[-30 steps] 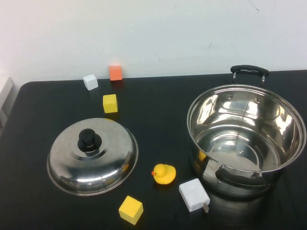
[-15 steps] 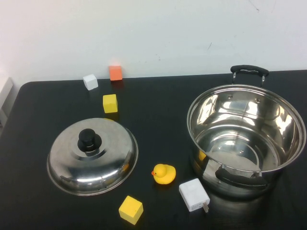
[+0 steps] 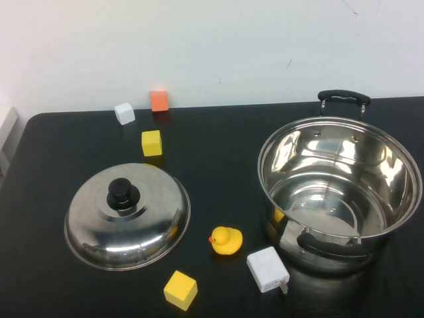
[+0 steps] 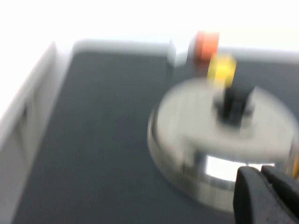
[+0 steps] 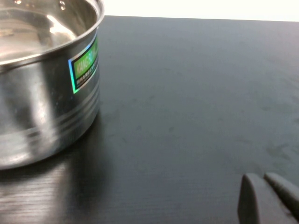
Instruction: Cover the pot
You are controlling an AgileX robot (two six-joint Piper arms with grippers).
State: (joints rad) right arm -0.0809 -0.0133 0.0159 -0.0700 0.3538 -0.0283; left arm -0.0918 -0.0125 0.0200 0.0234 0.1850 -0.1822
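On a black table (image 3: 218, 152) set against a white wall, the pot (image 3: 340, 192) stands open on the right side, upright and empty, its polished interior mirroring the room. One black handle (image 3: 343, 97) rises at its far rim; the other faces the near edge. From the right wrist view, the pot's outer wall (image 5: 44, 88) carries a shiny green label (image 5: 84, 65), with bare table beside it.

The lid (image 3: 128, 215) lies well apart on the left side of the table, dome up, its black knob (image 3: 122, 193) on top. Between lid and pot sit a yellow duck (image 3: 226, 240) and, just beside the pot's near wall, a white charger (image 3: 267, 269). A yellow cube (image 3: 180, 289) rests near the lid's front edge. Behind the lid, a second yellow block (image 3: 152, 142) stands near its far rim, with a white block (image 3: 124, 112) and an orange block (image 3: 159, 100) further back by the wall.

Neither arm appears in the high view. The left pincer (image 4: 266, 193) shows only as dark fingertips at the corner of its wrist view, close to the lid (image 4: 224, 135) and pressed together, closed on nothing. The right pincer (image 5: 266, 196) shows the same way over bare table, off to the side of the pot, its two tips together and empty.
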